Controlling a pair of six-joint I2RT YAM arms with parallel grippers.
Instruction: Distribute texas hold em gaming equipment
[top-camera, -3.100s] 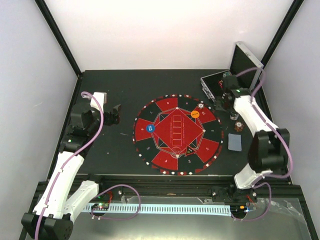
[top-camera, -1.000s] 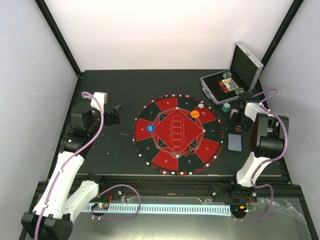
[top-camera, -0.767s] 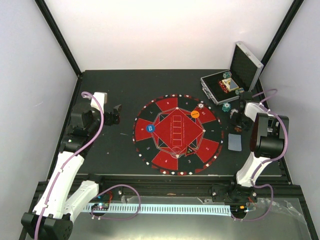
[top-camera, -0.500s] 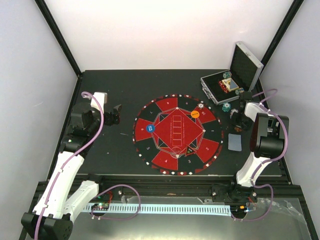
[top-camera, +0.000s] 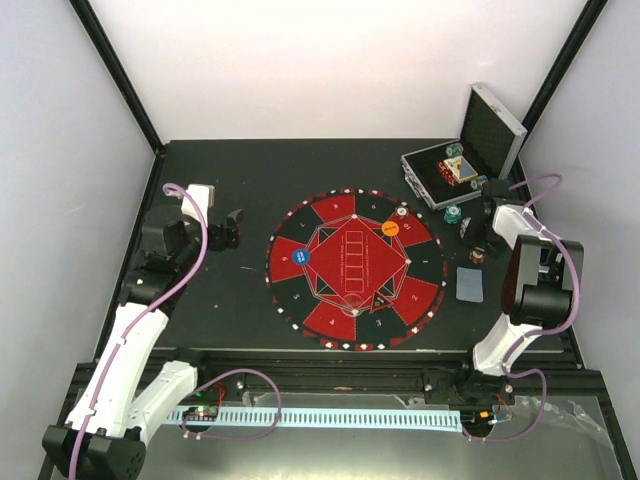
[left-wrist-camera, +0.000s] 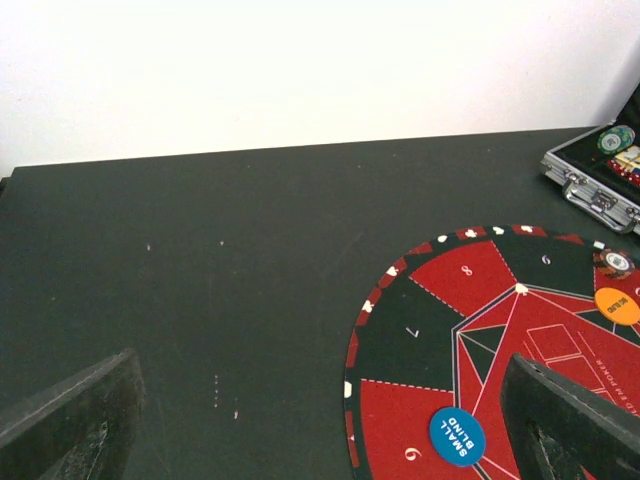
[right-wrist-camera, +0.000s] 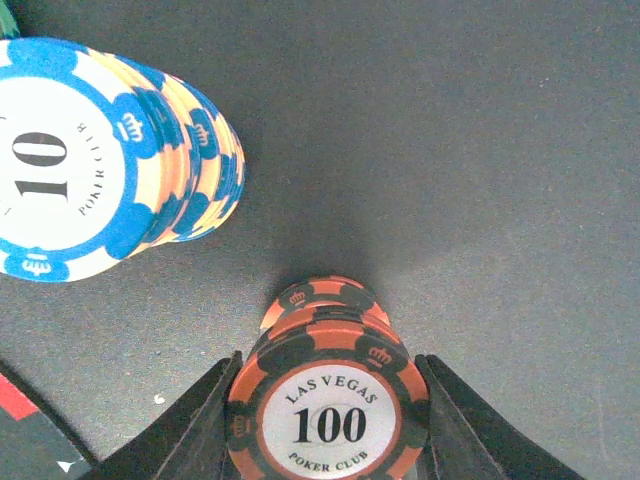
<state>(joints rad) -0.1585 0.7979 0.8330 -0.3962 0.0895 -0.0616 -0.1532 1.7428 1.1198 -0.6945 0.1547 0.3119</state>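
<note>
My right gripper (right-wrist-camera: 328, 405) is shut on a short stack of orange-and-black "100" poker chips (right-wrist-camera: 330, 385), one finger on each side. Just below them, more chips of the same kind (right-wrist-camera: 320, 298) rest on the table. A blue-and-white "10" chip stack (right-wrist-camera: 70, 170) stands to the left. From above, the right gripper (top-camera: 477, 228) hovers beside the case, with an orange chip stack (top-camera: 478, 255) and a grey-blue card (top-camera: 469, 283) nearer me. The mat holds a blue disc (top-camera: 306, 255), an orange disc (top-camera: 390, 228), a black triangle (top-camera: 381, 299) and a white-grey chip (top-camera: 401, 212). My left gripper (top-camera: 233, 225) is open and holds nothing.
The big red-and-black mat (top-camera: 300, 300) fills the table's middle. The silver case (top-camera: 425, 178) lies open at the back right, its lid (top-camera: 492, 125) upright, with chips inside. A teal chip (top-camera: 453, 214) sits in front of it. Black posts and white walls close in the table.
The right gripper narrowed onto the orange-and-black chips after moving down and away from the case. The left arm has not moved.
</note>
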